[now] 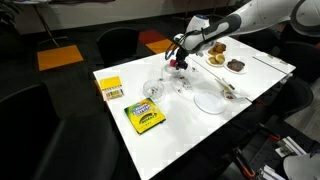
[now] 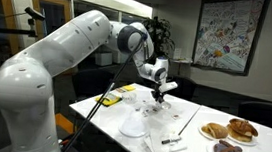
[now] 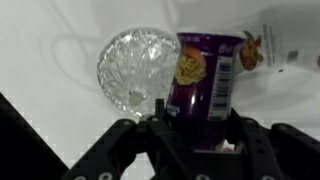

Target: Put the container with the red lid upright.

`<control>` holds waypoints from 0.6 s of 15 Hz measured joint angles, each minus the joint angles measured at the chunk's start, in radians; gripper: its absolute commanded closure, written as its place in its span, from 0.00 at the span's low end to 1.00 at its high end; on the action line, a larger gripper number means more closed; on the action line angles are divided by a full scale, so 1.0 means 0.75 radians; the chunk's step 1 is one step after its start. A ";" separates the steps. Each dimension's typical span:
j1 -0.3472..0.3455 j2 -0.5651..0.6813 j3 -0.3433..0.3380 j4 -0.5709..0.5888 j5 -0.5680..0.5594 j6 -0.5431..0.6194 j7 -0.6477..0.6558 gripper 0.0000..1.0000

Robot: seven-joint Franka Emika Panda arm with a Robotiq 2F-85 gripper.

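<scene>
The container with the red lid point(image 3: 205, 80) shows in the wrist view as a small purple-bodied bottle with an orange label and a barcode. It stands between my fingers, with a bit of red showing at its near end. My gripper point(image 3: 200, 118) is shut on it. In an exterior view the gripper point(image 1: 178, 63) holds the small reddish container point(image 1: 177, 66) just above the white table point(image 1: 260, 85), near its far edge. In an exterior view the gripper point(image 2: 158, 86) hangs over the table's middle, and the container is too small to make out.
A clear glass vessel point(image 3: 138, 68) lies right beside the container. A flat white round plate point(image 1: 210, 100), a yellow crayon box point(image 1: 145, 117) and a smaller yellow box point(image 1: 111, 88) lie on the table. Plates of pastries point(image 1: 236, 65) sit at one end.
</scene>
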 measured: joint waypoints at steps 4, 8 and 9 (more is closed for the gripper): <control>-0.001 0.038 0.118 0.079 0.056 0.001 -0.265 0.71; -0.054 0.102 0.231 0.156 0.182 0.002 -0.623 0.71; -0.077 0.118 0.263 0.170 0.215 0.002 -0.715 0.71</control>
